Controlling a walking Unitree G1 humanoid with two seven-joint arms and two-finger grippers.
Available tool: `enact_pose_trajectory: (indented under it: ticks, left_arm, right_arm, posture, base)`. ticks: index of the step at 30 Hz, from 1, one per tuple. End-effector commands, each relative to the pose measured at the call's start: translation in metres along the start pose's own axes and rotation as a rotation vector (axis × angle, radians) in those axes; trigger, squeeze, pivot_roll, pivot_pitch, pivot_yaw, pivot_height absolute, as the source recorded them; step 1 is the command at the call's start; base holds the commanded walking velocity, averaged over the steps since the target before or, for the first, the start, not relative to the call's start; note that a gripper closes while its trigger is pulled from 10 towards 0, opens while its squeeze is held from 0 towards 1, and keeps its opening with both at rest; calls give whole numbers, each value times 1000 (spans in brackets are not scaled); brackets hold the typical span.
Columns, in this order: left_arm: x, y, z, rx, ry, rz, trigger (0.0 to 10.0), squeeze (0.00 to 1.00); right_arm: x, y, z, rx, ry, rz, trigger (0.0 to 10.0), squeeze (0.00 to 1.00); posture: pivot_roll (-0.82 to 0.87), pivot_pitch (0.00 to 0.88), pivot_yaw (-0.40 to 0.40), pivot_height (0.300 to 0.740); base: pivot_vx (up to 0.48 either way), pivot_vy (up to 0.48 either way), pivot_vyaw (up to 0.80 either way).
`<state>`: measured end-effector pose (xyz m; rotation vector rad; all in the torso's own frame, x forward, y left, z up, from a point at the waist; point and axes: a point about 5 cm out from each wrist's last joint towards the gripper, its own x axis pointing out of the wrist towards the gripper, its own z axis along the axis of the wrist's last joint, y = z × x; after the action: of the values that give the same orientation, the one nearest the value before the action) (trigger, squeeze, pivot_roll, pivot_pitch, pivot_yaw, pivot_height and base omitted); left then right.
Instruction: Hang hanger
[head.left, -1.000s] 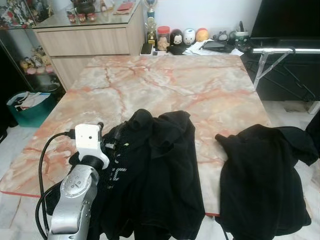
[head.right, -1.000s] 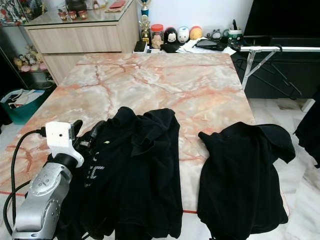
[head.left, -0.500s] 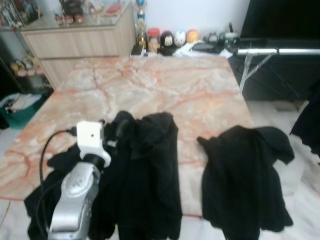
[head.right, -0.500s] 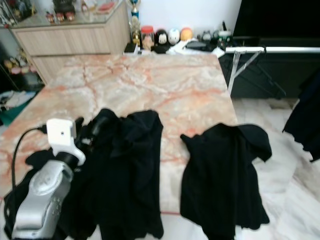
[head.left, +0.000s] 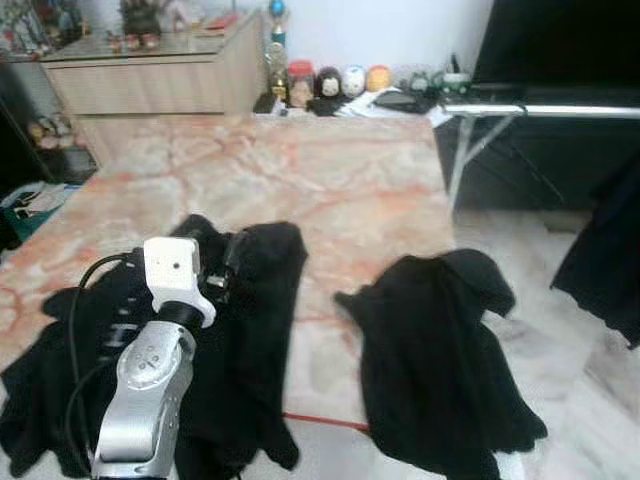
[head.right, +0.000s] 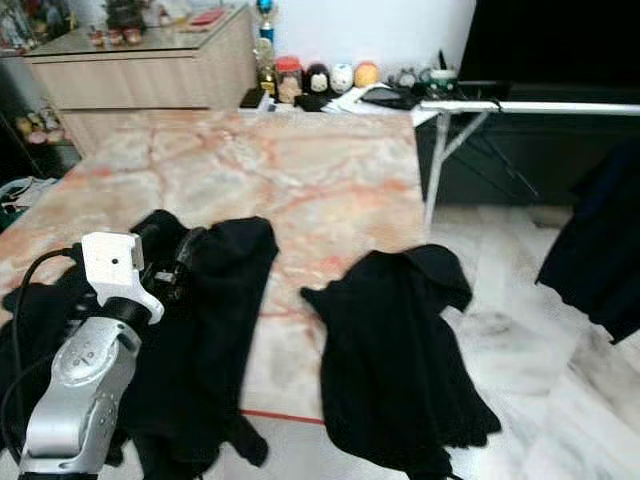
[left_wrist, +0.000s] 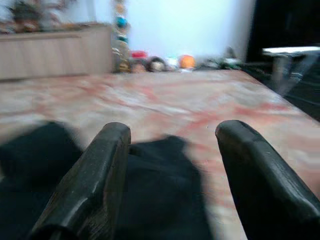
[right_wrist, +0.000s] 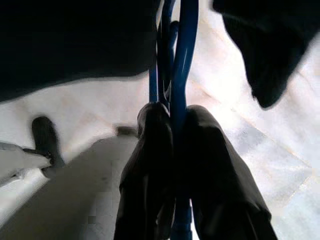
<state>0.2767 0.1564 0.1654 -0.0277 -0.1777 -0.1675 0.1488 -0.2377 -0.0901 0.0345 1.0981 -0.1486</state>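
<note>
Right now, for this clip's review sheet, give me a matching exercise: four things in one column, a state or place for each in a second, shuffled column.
Things:
1. left end effector
2. right end effector
3. hanger
4. rail

States or places:
A. blue, pinched between two black fingers
B. open, above a black garment on the marble table
C. silver, to the right past the table
D. shut on the hanger

Pairs: 1-B, 2-D, 3-A, 4-C
</note>
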Motion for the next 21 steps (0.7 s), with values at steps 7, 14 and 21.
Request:
enact_pose_trajectory:
  ticks: [7, 14, 21]
  left_arm:
    - [1, -44, 19, 33, 34, -440, 10000, 0]
    - [-14, -90, -13, 130, 272, -873, 10000, 0]
    - [-3, -117, -22, 156, 311, -967, 10000, 0]
  right_arm:
    - [0, -2, 6, -4, -19, -4, 10000, 0]
    - [0, -2, 7, -15, -19, 0, 10000, 0]
    - [0, -2, 7, -18, -21, -2, 10000, 0]
  posture:
    - [-1, 0, 35, 740]
    - [11, 0, 28, 740]
    - [7, 0, 25, 740]
  base:
    - [0, -91, 0]
    - [0, 0, 0]
    - [0, 0, 0]
